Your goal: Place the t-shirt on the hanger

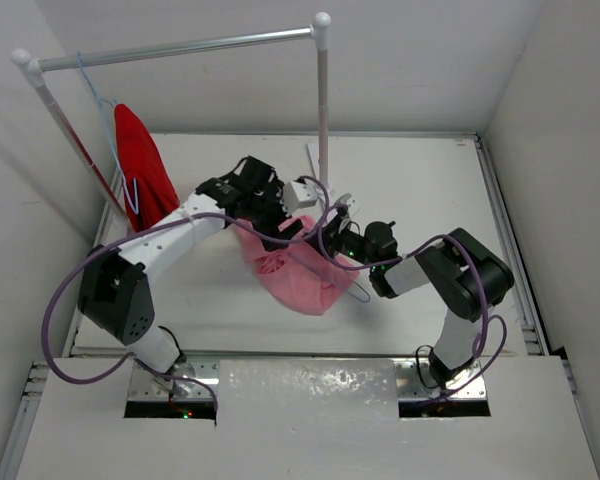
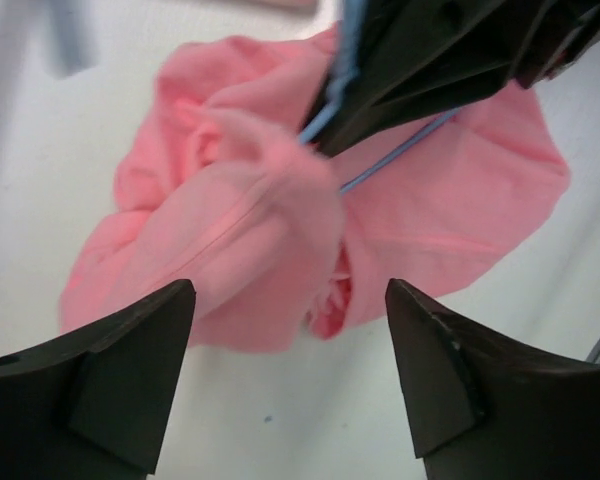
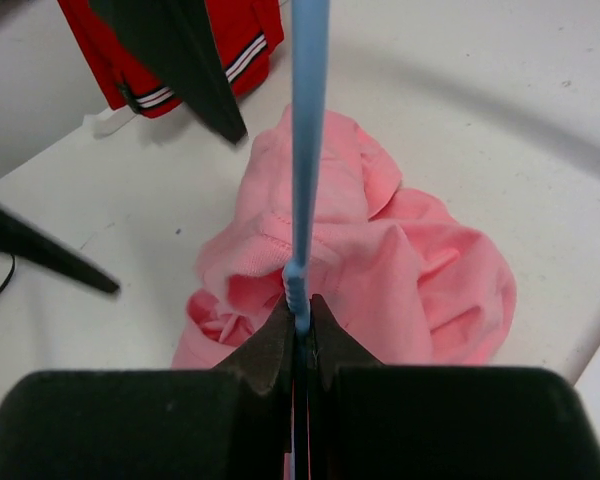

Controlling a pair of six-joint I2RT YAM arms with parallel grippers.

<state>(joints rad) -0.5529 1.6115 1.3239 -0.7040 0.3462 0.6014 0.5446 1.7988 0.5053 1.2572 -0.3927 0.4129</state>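
The right claw (image 3: 300, 312) pinches the blue hanger (image 3: 308, 150), which points straight ahead over the pink t-shirt (image 3: 400, 270) heaped on the table (image 1: 210, 300). The left claw (image 2: 290, 300) hangs wide open just above the shirt.

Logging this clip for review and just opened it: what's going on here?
Two arms work over a table on a pink t-shirt. The right pincer is shut on the light-blue hanger, holding its wire above the shirt. The left pincer is open over the shirt, gripping nothing. The shirt is bunched in a heap against the hanger, not spread on it. A red garment hangs on the rack at the left.
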